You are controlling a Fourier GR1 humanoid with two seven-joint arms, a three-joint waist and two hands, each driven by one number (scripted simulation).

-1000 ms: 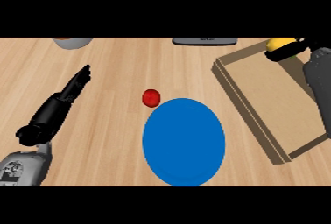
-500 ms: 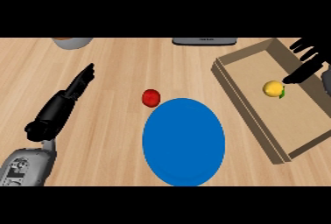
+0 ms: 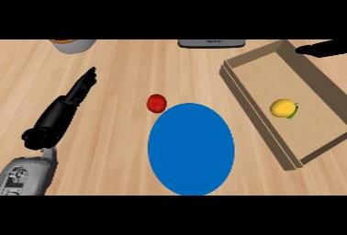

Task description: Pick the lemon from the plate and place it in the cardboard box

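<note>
Lemon (image 3: 282, 108): it is lying inside the cardboard box (image 3: 252, 86), below the right hand and apart from it.
Right hand (image 3: 324, 48): it is showing at the box's far corner, holding nothing. I cannot tell how its fingers are set.
Left hand (image 3: 69, 101): it is resting on the counter (image 3: 122, 64) with straight fingers, holding nothing.
Plate (image 3: 191, 148): the blue plate is sitting bare, right of the left hand.
Red ball (image 3: 156, 103): it is sitting just beside the plate's top edge.
Job: it is looking done, because the lemon is in the box.

Yellow lemon (image 3: 282, 108) sits on the floor of the open cardboard box (image 3: 318, 85), right side, clear of the walls. Blue plate (image 3: 191, 148) lies flat left of the box, nearer.
</note>
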